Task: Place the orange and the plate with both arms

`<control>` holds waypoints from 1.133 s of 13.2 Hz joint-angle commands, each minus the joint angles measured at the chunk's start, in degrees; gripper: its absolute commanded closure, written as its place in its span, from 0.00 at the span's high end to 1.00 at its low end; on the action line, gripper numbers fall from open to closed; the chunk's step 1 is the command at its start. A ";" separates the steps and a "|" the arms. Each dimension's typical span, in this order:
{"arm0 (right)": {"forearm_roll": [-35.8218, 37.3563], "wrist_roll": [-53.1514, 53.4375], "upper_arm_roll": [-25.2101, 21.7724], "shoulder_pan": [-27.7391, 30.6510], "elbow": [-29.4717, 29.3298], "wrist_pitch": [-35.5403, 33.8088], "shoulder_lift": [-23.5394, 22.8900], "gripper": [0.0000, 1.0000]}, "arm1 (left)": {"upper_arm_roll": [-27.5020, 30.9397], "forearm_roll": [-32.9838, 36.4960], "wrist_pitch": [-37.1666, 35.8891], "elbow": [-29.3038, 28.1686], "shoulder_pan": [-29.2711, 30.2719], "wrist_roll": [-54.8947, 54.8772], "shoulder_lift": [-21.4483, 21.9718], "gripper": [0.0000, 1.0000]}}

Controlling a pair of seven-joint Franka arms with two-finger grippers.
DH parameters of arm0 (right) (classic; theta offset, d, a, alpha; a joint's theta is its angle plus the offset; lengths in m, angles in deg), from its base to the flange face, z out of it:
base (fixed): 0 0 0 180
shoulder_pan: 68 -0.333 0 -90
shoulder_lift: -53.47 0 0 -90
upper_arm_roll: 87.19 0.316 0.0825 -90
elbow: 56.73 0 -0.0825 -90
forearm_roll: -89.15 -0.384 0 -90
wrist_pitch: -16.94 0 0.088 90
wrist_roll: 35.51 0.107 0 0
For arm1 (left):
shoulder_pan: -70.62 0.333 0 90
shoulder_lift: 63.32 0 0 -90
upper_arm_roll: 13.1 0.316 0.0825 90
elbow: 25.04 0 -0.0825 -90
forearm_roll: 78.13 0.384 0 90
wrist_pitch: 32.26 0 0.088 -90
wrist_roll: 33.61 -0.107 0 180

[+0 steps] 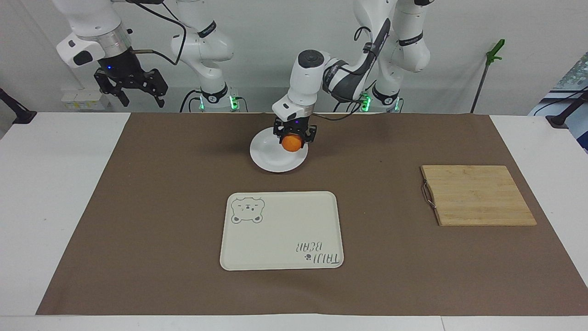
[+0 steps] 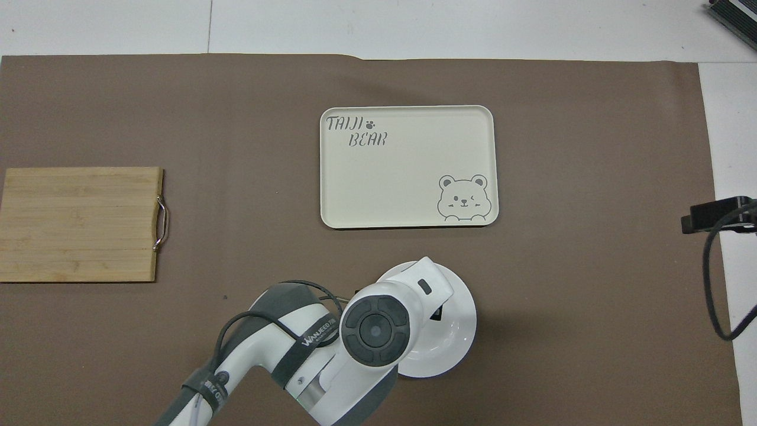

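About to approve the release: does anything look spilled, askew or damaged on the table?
Nothing stands out. The left gripper holds the small bright-orange fruit over the round white plate, which sits flat. The cream bear-print tray and bamboo cutting board lie square. The right gripper waits raised.

There are two robot arms, each ending in one gripper: the left gripper (image 1: 294, 134) and the right gripper (image 1: 131, 87), so two grippers in all. The left gripper holds one orange, and on the table there is one white plate (image 1: 271, 162), one cream tray (image 1: 281, 232) with a bear printed on it, and one wooden cutting board (image 1: 477, 195) with a single metal handle. The plate, tray and board lie on one brown mat (image 1: 138, 207), and there are two arm bases lit green at the robots' end of the table.
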 commanded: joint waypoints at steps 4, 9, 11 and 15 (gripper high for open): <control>-0.72 -1.08 0.26 0.66 1.50 0.69 1.31 1.00 | 0.67 -2.00 5.77 0.61 -3.80 2.52 -5.27 0.00; -0.72 -1.08 0.26 0.66 1.50 0.69 1.31 1.00 | 0.67 -2.09 5.33 0.43 -4.41 2.43 -5.79 0.93; -0.72 -1.08 0.25 0.66 1.59 0.69 1.31 1.00 | 0.67 -2.09 5.07 0.35 -4.41 2.34 -5.79 1.00; -0.72 -1.08 0.26 0.66 1.50 0.69 1.31 1.00 | 0.67 -2.09 4.37 0.43 -4.41 2.43 -5.45 1.00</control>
